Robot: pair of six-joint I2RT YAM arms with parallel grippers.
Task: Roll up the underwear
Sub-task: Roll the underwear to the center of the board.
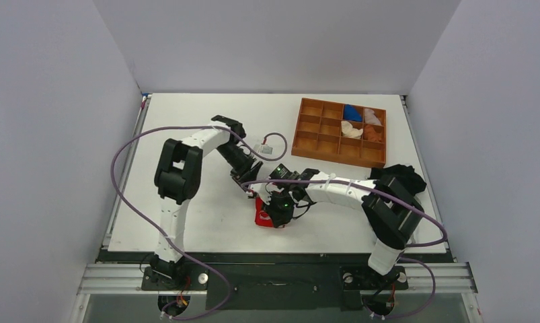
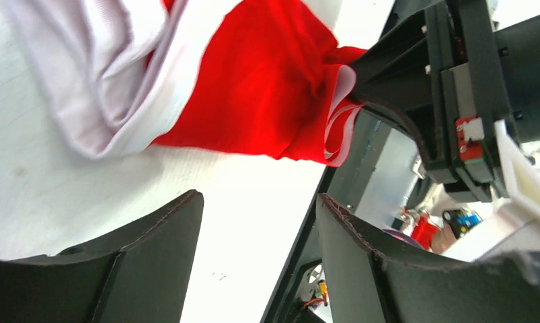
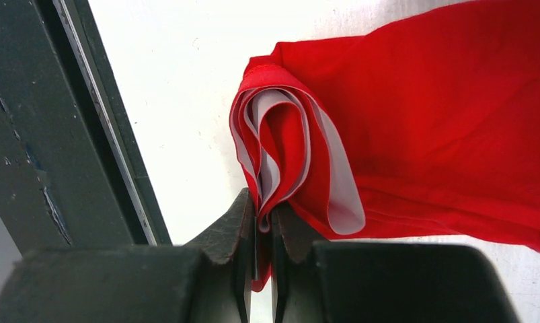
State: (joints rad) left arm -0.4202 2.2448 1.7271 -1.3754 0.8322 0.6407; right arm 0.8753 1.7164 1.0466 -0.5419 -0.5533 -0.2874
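While the right gripper [image 3: 263, 205] pinches a folded edge, the underwear [image 1: 263, 217] is barely rolled.
It lies on the worktop [image 1: 186, 128] well nearer than the tray [image 1: 299, 142], off its left corner. Right jaws are clamped on a few layered folds; left gripper [image 2: 260, 202] jaws stand apart, empty, just beside the cloth. Most of the fabric looks flat and loose, so the rolling seems largely ahead.

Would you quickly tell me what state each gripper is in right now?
Left gripper: open, holding nothing.
Right gripper: closed on a folded edge of the bright red fabric briefs with white trim.
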